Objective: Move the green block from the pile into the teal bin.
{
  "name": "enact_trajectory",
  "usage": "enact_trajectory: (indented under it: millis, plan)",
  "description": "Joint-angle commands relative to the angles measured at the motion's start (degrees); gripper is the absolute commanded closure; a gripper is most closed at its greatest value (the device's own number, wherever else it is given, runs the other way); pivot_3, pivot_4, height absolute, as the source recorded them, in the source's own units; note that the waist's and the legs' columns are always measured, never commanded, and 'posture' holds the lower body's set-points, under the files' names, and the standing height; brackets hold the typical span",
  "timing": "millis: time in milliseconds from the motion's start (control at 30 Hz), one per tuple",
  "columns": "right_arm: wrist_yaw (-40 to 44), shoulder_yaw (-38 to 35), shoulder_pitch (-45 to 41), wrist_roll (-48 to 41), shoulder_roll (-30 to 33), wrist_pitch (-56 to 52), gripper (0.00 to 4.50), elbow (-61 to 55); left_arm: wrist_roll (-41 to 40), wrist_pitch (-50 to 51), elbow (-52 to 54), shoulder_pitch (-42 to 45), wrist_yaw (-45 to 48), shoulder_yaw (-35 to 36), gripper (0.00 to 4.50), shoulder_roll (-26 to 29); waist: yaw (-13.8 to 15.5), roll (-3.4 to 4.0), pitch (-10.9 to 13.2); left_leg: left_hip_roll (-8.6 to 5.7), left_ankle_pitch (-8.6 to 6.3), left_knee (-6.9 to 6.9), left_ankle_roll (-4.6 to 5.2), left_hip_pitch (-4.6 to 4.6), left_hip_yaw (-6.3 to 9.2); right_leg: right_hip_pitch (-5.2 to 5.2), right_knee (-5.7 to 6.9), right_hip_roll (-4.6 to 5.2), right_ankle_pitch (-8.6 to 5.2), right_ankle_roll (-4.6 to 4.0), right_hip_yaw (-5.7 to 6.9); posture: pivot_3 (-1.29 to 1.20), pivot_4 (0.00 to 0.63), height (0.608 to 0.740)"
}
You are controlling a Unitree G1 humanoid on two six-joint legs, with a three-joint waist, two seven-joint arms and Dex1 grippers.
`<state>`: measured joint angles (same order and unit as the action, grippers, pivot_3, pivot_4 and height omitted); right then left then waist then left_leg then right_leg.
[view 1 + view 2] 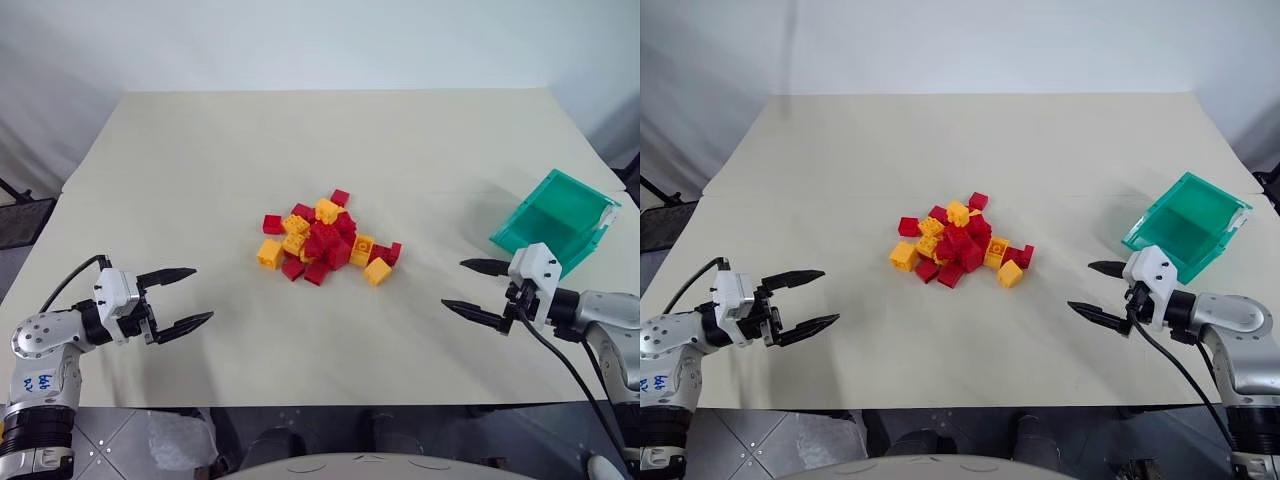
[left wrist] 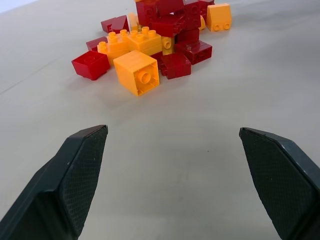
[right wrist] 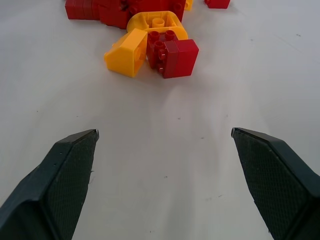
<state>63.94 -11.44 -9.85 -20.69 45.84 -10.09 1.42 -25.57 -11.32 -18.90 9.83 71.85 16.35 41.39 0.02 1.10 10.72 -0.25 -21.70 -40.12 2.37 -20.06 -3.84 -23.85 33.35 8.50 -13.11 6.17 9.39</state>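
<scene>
The left gripper (image 1: 182,298) is held wide open and empty, well apart from the pile (image 1: 328,241) on its left side; the right gripper (image 1: 477,290) is likewise spread open and empty on the pile's right. The pile lies at the middle of the worktop (image 1: 330,140), and the teal bin (image 1: 555,222) is set tilted to the right of the pile, near the worktop's edge. No green block can be made out among the red and yellow bricks; it is probably buried. Such a brick is judged light, stiff and smooth, best pinched across two flat opposite sides. The worktop is a plain pale matte surface, backed by a white wall.
</scene>
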Motion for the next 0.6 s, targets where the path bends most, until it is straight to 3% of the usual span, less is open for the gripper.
enact_trajectory:
  millis: [33, 333, 600]
  plan:
    - [-0.2, -1.16, -0.41, -0.53, 0.82, 0.82, 0.04, -0.74, -1.15, 1.21, 0.84, 1.18, 0.04, 0.66, 0.0, 0.67, 0.04, 0.0, 0.0, 0.0, 0.0, 0.0, 0.0, 0.0, 0.0, 0.0, 0.0, 0.0, 0.0, 0.0, 0.0, 0.0, 0.15, 0.74]
    - [-0.67, -0.64, -1.07, -0.96, 0.25, 0.27, 0.04, -1.12, -0.83, 8.75, 5.16, 0.84, -5.1, 0.84, 0.0, 1.33, -0.03, 0.0, 0.0, 0.0, 0.0, 0.0, 0.0, 0.0, -0.01, 0.0, 0.01, 0.0, 0.0, 0.01, -0.01, 0.0, 0.15, 0.74]
    - [-0.35, -0.47, -4.15, -3.21, -0.18, -1.58, 0.04, -2.29, -0.18, 9.36, 8.05, -1.02, -6.48, 2.96, 0.0, 3.68, -0.07, 0.0, 0.0, 0.01, 0.0, 0.0, -0.01, 0.0, -0.01, -0.03, 0.01, -0.01, 0.0, 0.0, -0.06, 0.0, 0.15, 0.74]
